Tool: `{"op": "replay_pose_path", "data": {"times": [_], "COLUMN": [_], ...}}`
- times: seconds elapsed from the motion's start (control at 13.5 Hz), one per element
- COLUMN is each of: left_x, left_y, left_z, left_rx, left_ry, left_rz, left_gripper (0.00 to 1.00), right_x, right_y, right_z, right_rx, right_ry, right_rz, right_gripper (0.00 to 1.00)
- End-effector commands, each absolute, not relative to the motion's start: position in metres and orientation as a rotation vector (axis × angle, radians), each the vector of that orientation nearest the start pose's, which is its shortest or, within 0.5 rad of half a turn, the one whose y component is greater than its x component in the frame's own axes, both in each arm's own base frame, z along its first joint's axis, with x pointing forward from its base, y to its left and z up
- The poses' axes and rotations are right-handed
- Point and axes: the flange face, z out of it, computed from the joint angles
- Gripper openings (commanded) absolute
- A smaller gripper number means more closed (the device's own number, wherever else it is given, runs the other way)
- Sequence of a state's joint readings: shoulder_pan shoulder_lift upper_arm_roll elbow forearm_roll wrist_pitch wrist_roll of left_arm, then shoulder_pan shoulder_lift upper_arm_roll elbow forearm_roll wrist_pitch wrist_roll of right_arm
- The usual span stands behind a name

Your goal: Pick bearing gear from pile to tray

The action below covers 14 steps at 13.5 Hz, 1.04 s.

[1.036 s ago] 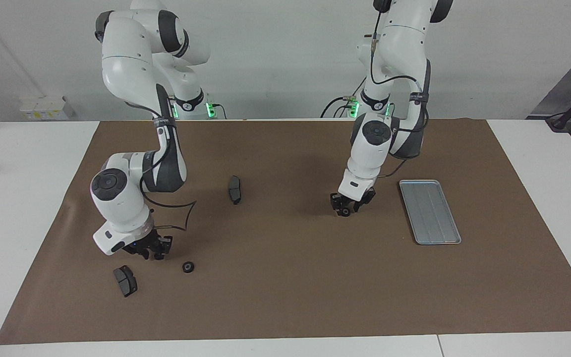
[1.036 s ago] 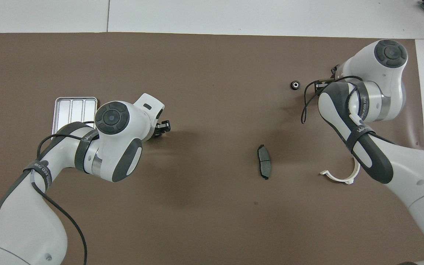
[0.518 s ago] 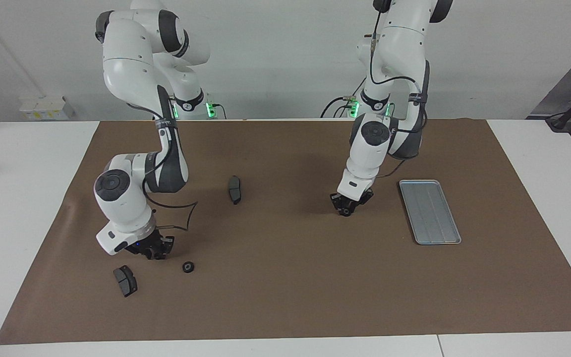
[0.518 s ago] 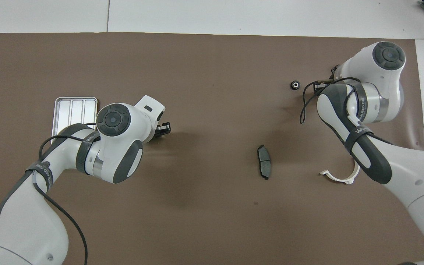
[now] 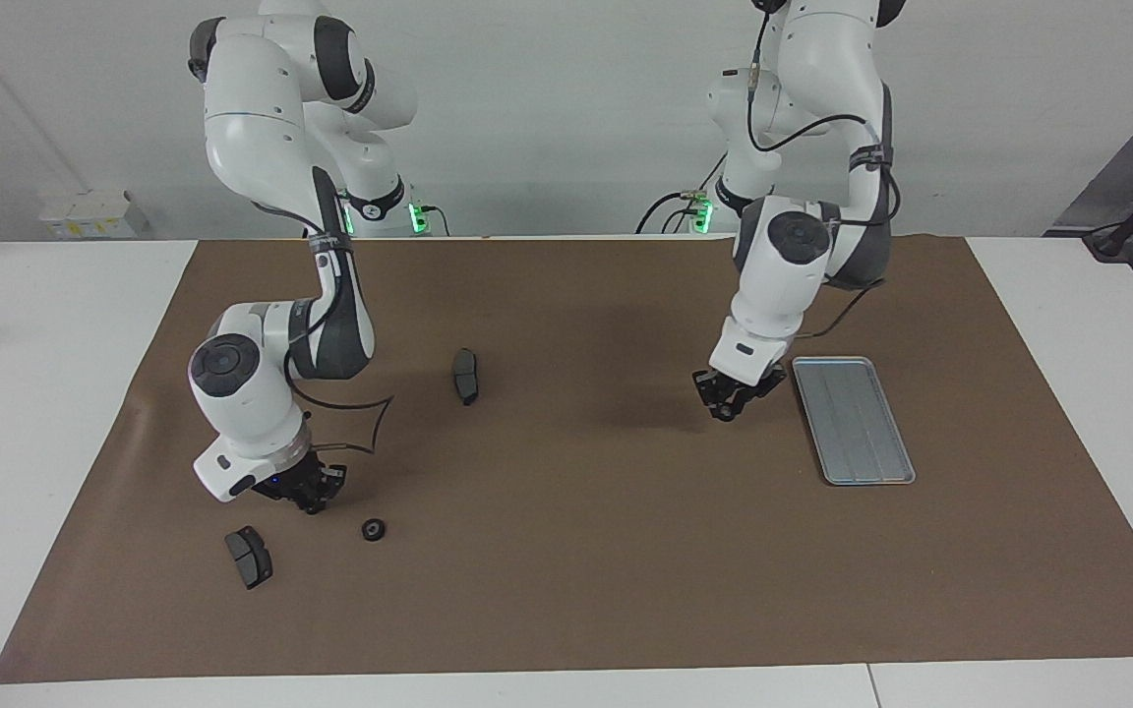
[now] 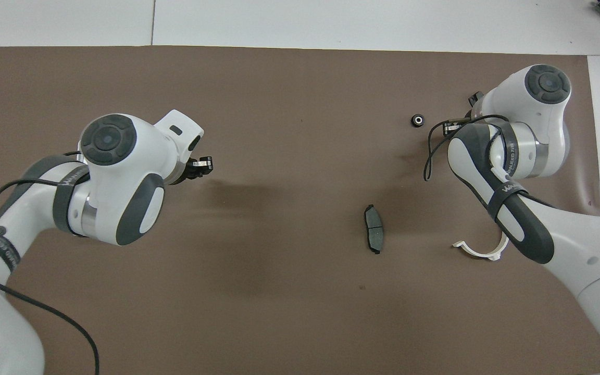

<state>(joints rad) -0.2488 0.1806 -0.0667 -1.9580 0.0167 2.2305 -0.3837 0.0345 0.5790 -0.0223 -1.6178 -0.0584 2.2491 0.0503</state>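
A white wall stands at the robots' backs, and a green light (image 5: 417, 218) glows at each arm's base. The white table (image 5: 35, 393) carries a large brown mat (image 5: 576, 551).

Each arm wears a dark strap (image 6: 508, 183) with white letters, but I cannot read them with certainty.

Nearest to the robots lies one brake pad (image 5: 465, 376), alone near the middle of the mat. Toward the left arm's end lies the tray (image 5: 852, 421), with nothing in it. The left gripper (image 5: 727, 405) hangs over the mat just beside the tray, and its fingers are closed on the held gear (image 5: 724, 413), a small black round part. One second earlier this gripper was low on the mat, more toward the middle; now it is higher and closer to the tray, and the part has left the mat with it. In the overhead view the left arm now covers the tray completely.

The white half-ring bracket (image 6: 479, 251) lies partly under the right arm.

Farther out, the right gripper (image 5: 314, 500) is low over the mat with its fingertips a little apart; I cannot tell if something is between them. It has hardly moved. The loose gear (image 5: 374, 529) lies just beside it, and a second brake pad (image 5: 248, 557) lies farthest, near the right arm's end.
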Motion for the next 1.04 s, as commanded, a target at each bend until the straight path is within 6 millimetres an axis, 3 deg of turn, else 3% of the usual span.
{"op": "replay_pose_path", "data": {"times": [0.0, 0.15, 0.3, 0.44, 0.67, 0.96], "left_x": [0.574, 0.580, 0.577, 0.557, 0.541, 0.523], "left_y": [-0.131, -0.082, -0.035, 0.001, 0.010, 0.002], "left_z": [0.428, 0.425, 0.419, 0.396, 0.356, 0.332], "left_rx": [-3.140, -3.130, -3.119, -3.109, -3.100, -3.114], "left_ry": [0.004, 0.062, 0.148, 0.225, 0.235, 0.208], "left_rz": [-0.139, -0.124, -0.109, -0.103, -0.198, -0.131], "left_gripper": [0.00, 0.00, 0.00, 0.00, 0.00, 0.00], "right_x": [0.690, 0.691, 0.693, 0.691, 0.679, 0.649], "right_y": [0.028, 0.037, 0.075, 0.119, 0.202, 0.312], "right_z": [0.301, 0.307, 0.331, 0.348, 0.361, 0.374], "right_rx": [-3.193, -3.193, -3.155, -3.103, -3.029, -2.922], "right_ry": [-0.051, -0.082, -0.161, -0.247, -0.424, -0.622], "right_rz": [-0.112, -0.127, -0.186, -0.230, -0.327, -0.475], "right_gripper": [0.06, 0.02, 0.01, 0.01, 0.01, 0.00]}}
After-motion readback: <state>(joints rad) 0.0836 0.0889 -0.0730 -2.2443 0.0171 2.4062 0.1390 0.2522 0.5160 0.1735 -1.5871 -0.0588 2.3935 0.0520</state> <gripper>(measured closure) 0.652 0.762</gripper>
